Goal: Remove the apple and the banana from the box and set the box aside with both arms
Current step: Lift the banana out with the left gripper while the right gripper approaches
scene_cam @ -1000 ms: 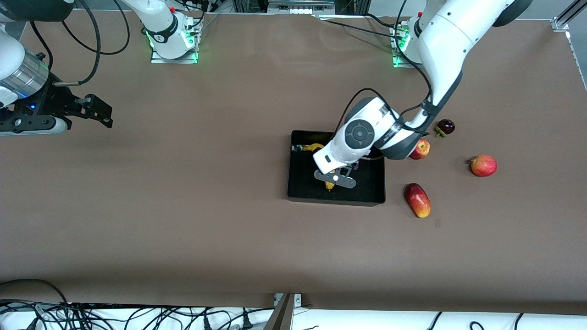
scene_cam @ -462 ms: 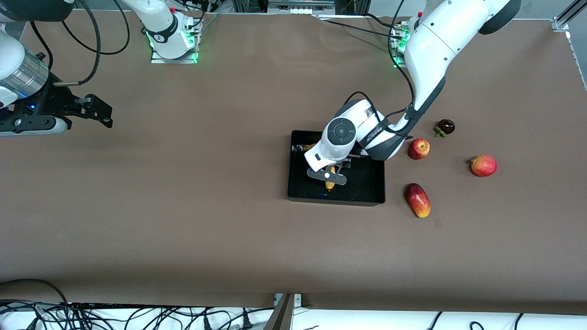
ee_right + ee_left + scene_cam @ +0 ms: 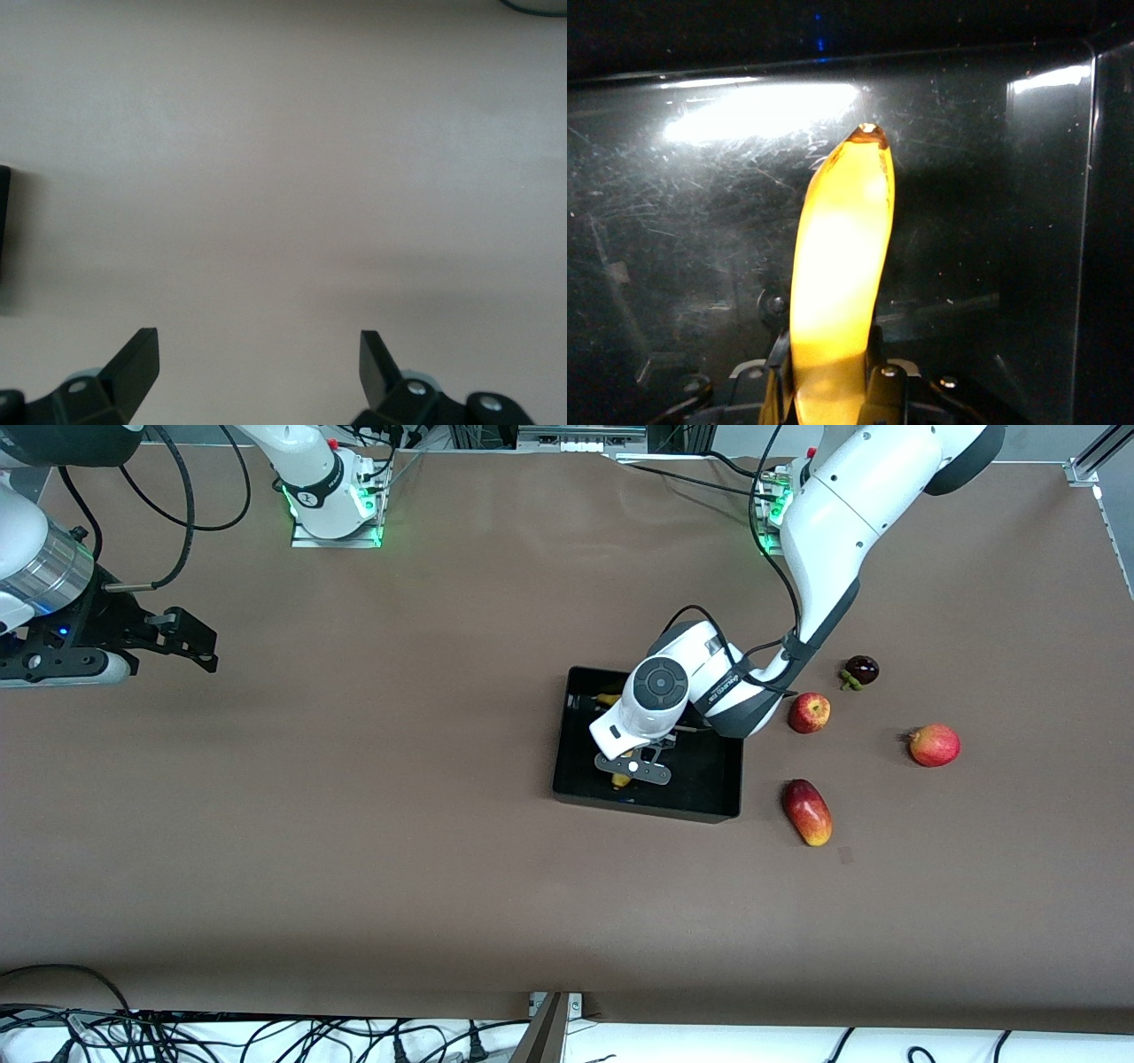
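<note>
The black box (image 3: 709,784) sits mid-table. My left gripper (image 3: 631,772) is down inside it, shut on the yellow banana (image 3: 619,781). In the left wrist view the banana (image 3: 837,257) runs out from between the fingers (image 3: 875,354) of the left gripper (image 3: 826,354), its tip over the scratched box floor (image 3: 992,221). The apple (image 3: 810,713) lies on the table beside the box, toward the left arm's end. My right gripper (image 3: 199,646) waits open and empty over bare table at the right arm's end, and its own view (image 3: 257,350) shows the same.
A red-yellow mango (image 3: 807,812) lies beside the box's near corner. A round red crowned fruit (image 3: 934,745) and a small dark fruit (image 3: 860,670) lie toward the left arm's end. Cables run along the table's near edge.
My left gripper has come down and closed on the banana inside the box. The box has turned slightly. The right arm has not moved.
</note>
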Robot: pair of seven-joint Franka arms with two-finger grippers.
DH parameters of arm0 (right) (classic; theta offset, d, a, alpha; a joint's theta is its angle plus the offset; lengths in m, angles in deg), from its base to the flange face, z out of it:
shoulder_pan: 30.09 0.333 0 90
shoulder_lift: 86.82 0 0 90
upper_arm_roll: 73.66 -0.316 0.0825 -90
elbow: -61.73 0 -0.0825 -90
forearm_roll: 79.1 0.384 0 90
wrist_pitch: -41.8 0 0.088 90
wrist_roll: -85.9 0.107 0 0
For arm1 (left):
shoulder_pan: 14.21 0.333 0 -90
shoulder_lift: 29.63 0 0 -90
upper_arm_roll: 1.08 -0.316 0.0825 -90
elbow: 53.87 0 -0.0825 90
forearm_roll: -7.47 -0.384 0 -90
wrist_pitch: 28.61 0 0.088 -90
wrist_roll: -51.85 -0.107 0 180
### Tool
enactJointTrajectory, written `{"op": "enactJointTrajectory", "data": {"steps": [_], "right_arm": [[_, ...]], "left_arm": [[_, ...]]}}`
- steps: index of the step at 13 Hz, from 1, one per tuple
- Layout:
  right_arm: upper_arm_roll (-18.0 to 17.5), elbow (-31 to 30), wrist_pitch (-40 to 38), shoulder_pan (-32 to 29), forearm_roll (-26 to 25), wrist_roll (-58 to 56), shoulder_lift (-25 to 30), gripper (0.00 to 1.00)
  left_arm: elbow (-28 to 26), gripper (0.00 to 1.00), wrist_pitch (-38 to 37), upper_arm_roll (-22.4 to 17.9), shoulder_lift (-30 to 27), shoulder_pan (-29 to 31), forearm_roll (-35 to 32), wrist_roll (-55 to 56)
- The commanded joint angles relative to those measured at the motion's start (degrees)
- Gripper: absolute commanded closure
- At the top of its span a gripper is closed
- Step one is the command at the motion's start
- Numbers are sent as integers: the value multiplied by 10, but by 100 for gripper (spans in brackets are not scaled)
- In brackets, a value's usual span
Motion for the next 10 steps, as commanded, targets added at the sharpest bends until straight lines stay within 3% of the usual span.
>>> {"op": "enactJointTrajectory", "data": {"steps": [1,5,10], "right_arm": [[0,-1,-1,1,-2,3,4,0],[0,-1,0,1,-2,3,4,0],[-1,-1,2,8,-4,3,4,0]], "left_arm": [[16,100,-7,-1,-2,1,-14,7],[33,100,-29,3,-40,28,15,8],[163,100,-240,6,-58,48,84,1]]}}
